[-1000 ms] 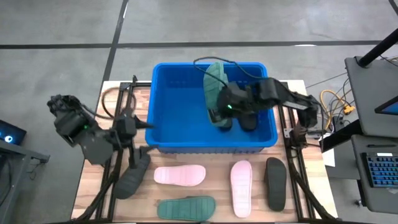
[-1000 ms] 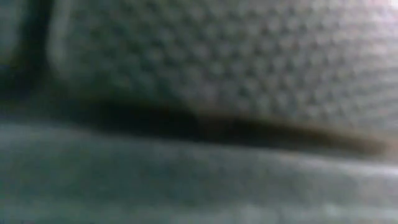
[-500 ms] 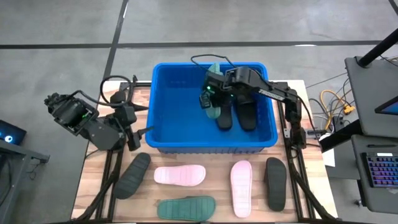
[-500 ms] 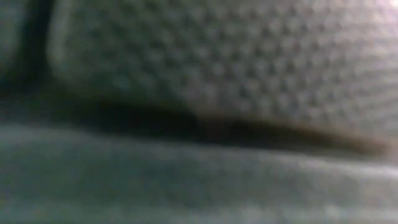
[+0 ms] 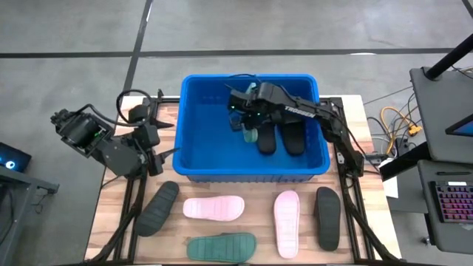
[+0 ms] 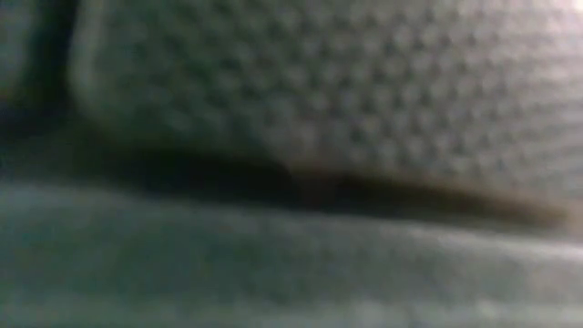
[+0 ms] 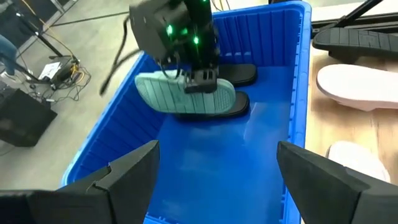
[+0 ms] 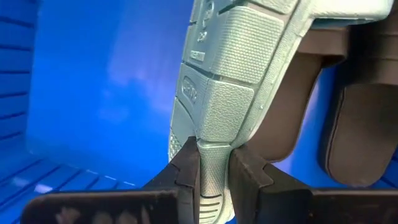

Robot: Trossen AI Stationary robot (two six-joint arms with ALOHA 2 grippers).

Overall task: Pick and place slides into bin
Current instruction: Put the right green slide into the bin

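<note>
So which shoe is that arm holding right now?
Look inside the blue bin at the table's far side. Over its floor the right gripper pinches a green slide by its edge. Its ridged sole faces sideways, while the two dark slides beside it lie flat.

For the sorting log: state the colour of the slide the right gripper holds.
Pale green slide, clamped edge-on in the right gripper; clearest in the left wrist view.

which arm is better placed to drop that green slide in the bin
Right: its pincer is shut on the green slide, already inside the blue bin. The left pincer is open outside it.
</note>
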